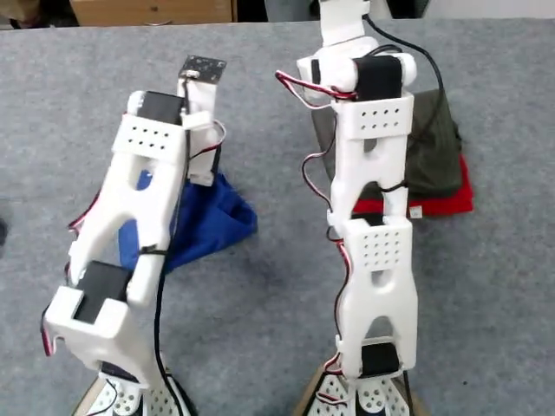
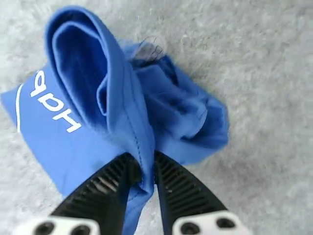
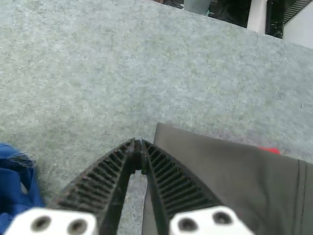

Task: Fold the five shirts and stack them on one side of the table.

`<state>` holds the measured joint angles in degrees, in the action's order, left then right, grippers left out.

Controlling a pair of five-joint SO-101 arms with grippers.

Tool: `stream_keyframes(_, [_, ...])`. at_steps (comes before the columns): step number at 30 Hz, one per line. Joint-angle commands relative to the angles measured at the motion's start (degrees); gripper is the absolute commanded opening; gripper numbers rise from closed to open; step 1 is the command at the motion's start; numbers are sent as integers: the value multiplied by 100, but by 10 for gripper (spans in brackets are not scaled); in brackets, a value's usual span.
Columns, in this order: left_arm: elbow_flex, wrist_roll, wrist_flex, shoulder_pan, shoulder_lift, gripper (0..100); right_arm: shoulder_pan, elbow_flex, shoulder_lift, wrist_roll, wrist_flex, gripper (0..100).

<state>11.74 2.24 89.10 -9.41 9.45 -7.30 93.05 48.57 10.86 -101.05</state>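
Folding the blue shirt [image 2: 73,147] is the step in hand, judging by the stack at the far right (dark shirt [image 1: 434,147] on red shirt [image 1: 451,201]). Your left gripper [image 2: 142,169] is clamped on a raised fold of the blue cloth; the rest lies bunched on the table [image 1: 286,286] at the left. Your right gripper [image 3: 138,149] is closed on nothing, just beside the dark shirt's corner. Next, carry that fold across and lay it flat

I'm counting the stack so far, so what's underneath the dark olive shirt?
A red shirt lies under the dark olive shirt, showing along its near edge. Anything further beneath is covered, and the right arm hides the stack's other side.
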Motion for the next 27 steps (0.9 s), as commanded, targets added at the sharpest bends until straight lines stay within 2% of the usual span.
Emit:
stream_keyframes(1, [75, 167, -220, -75, 123, 47, 62, 259, -347, -53, -18, 15])
stream_keyframes(5, [119, 325, -229, 163, 70, 213, 62, 242, -321, -53, -18, 15])
stream_keyframes(10, [919, 536, -167, 989, -756, 220, -9, 242, -312, -53, -18, 15])
stream_keyframes(13, [1209, 554, -220, 2000, -1336, 220, -229, 233, -312, -53, -18, 14])
stream_keyframes(16, [901, 580, -352, 3222, -1363, 208, -695, 207, -312, -53, -18, 14])
stream_keyframes(21, [-760, 492, -1776, 4971, -677, 36, -1996, -769, -303, -53, 0, 14])
stream_keyframes(27, [-2343, 308, -3543, 5877, 185, 30, -3007, -2554, -295, -44, 1222, 14])
